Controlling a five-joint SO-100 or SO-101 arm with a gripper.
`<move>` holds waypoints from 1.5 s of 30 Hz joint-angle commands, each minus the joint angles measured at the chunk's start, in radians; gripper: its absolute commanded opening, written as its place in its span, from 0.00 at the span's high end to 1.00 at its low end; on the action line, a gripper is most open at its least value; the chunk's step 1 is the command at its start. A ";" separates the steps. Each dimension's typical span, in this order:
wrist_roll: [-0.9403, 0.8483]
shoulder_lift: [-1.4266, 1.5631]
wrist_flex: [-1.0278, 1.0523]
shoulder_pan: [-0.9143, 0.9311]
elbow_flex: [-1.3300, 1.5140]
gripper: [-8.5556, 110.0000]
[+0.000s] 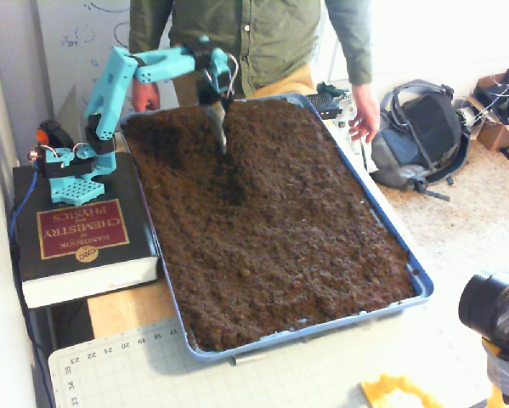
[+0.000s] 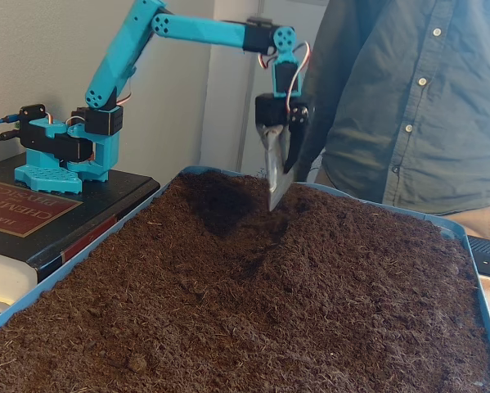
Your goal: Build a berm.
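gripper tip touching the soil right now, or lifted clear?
Apart. In a fixed view, the gripper hangs above the soil, with the far soil surface visible below its tip. The other fixed view is too steep to show the gap.

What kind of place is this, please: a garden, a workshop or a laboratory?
Most likely an indoor lab or hobby workshop, not a garden. The soil fills a blue tray on a table, the arm's base stands on a chemistry handbook, and a whiteboard hangs behind.
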 commanded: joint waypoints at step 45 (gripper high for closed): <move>-0.247 -0.796 -1.051 -0.052 -0.572 0.92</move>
